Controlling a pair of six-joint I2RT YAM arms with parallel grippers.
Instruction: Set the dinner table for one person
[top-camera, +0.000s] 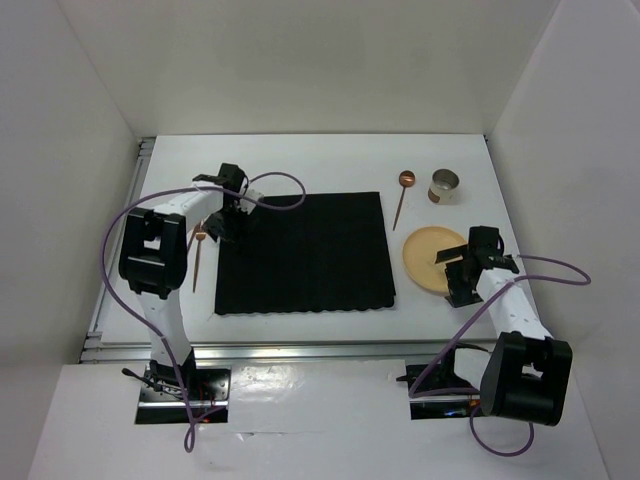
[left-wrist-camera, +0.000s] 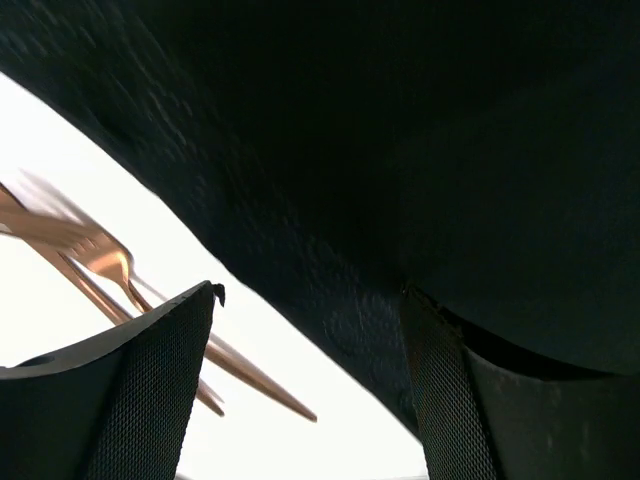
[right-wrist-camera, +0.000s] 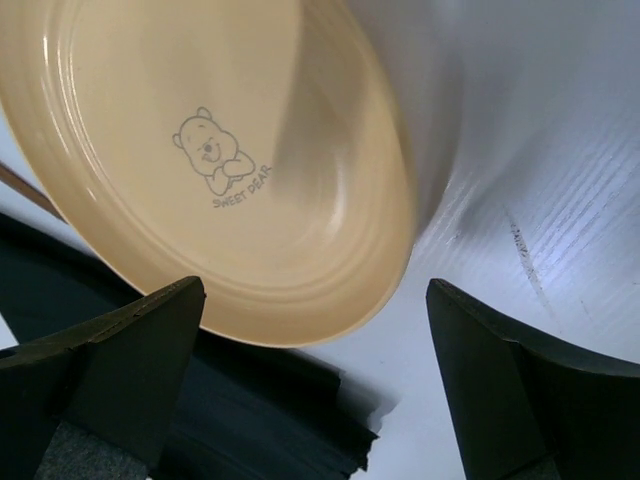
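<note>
The white dinner table (top-camera: 300, 165) holds a black placemat (top-camera: 300, 255) at its middle. A copper fork (top-camera: 197, 258) lies left of the mat. My left gripper (top-camera: 222, 225) is low at the mat's far left corner. In the left wrist view it (left-wrist-camera: 310, 330) is open, with the mat's edge (left-wrist-camera: 380, 200) between its fingers and the fork (left-wrist-camera: 90, 255) to the left. A cream plate (top-camera: 432, 258) lies right of the mat. My right gripper (top-camera: 462, 272) is open at the plate's near right rim. In the right wrist view the plate (right-wrist-camera: 220, 150) sits just ahead of the gripper (right-wrist-camera: 315, 300).
A copper spoon (top-camera: 402, 200) and a small metal cup (top-camera: 444, 185) lie at the far right behind the plate. White walls enclose the table on three sides. A silver rail (top-camera: 300, 350) runs along the near edge.
</note>
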